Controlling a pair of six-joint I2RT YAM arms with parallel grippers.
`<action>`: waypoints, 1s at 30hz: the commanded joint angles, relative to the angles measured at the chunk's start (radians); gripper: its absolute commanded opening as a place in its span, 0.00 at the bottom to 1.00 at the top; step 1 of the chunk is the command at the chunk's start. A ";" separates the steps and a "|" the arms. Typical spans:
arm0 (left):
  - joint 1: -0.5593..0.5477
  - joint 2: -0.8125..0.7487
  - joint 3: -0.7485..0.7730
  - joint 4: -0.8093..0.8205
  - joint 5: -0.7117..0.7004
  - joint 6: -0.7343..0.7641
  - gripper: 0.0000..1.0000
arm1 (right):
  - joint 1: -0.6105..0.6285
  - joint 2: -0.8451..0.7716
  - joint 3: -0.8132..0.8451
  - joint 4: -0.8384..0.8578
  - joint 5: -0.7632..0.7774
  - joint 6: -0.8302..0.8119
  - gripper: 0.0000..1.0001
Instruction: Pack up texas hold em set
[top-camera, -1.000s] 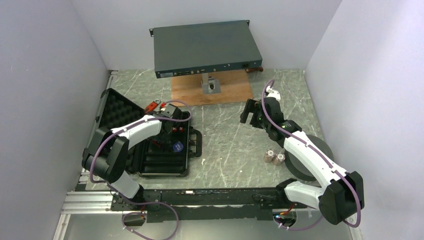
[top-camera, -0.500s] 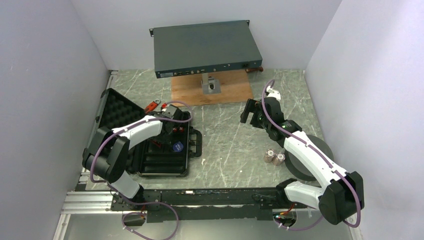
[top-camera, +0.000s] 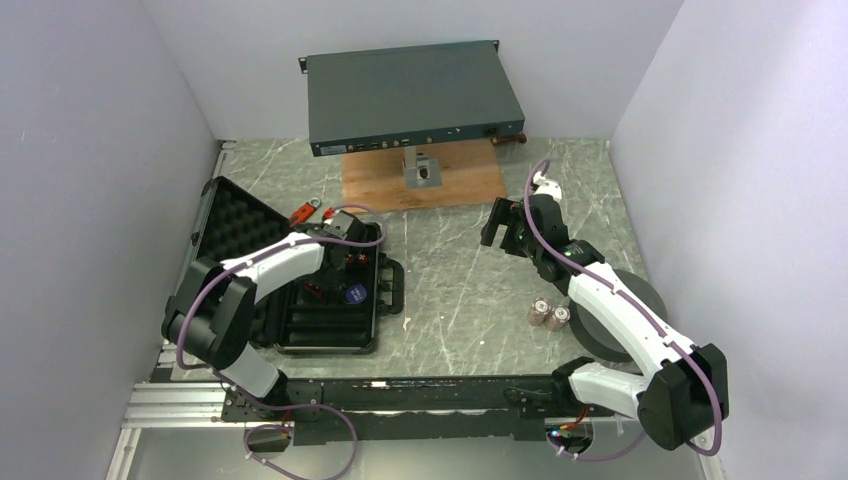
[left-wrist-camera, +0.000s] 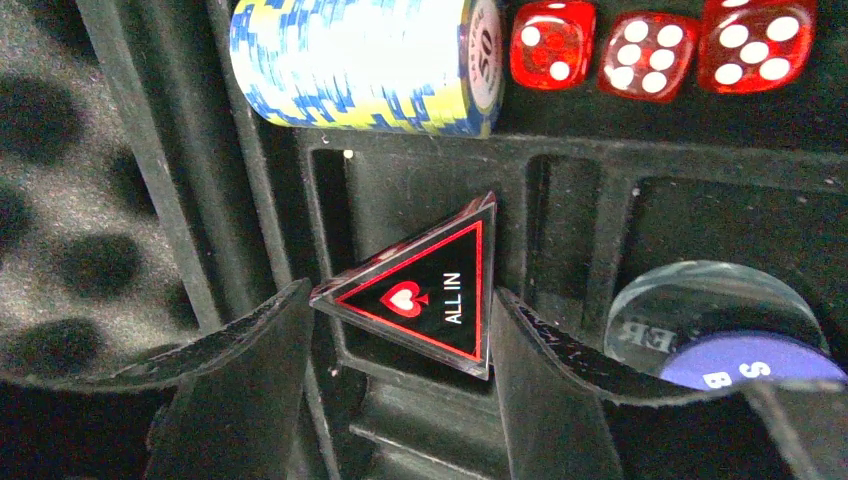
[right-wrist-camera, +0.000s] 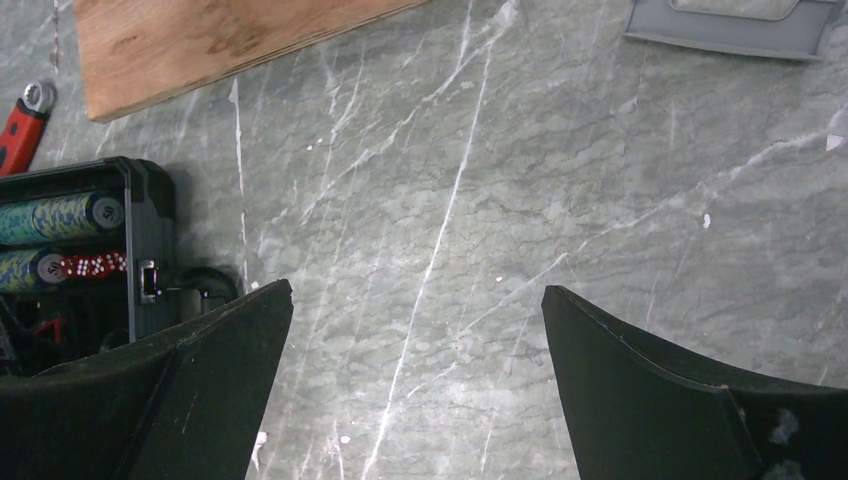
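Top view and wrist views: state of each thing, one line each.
black case, open, lid tilted back
ALL IN triangle marker, lying flat, gripped
left gripper, jaws shut on that marker
right gripper, jaws open, empty
blue-yellow chip stack, lying in the case
red dice, in the case
two chip stacks, outside the case

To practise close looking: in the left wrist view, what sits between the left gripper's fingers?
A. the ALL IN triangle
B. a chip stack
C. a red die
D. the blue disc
A: the triangle fills the gap in the left gripper, touching it on both sides.
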 joint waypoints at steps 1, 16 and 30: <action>-0.023 -0.070 -0.006 0.017 0.096 -0.019 0.54 | -0.006 -0.031 -0.008 0.035 -0.007 -0.013 1.00; -0.023 -0.103 -0.018 -0.013 0.025 -0.029 0.72 | -0.009 -0.034 -0.016 0.033 -0.010 -0.011 1.00; 0.020 -0.001 0.018 -0.046 -0.055 -0.055 0.61 | -0.011 -0.043 -0.022 0.030 -0.010 -0.013 1.00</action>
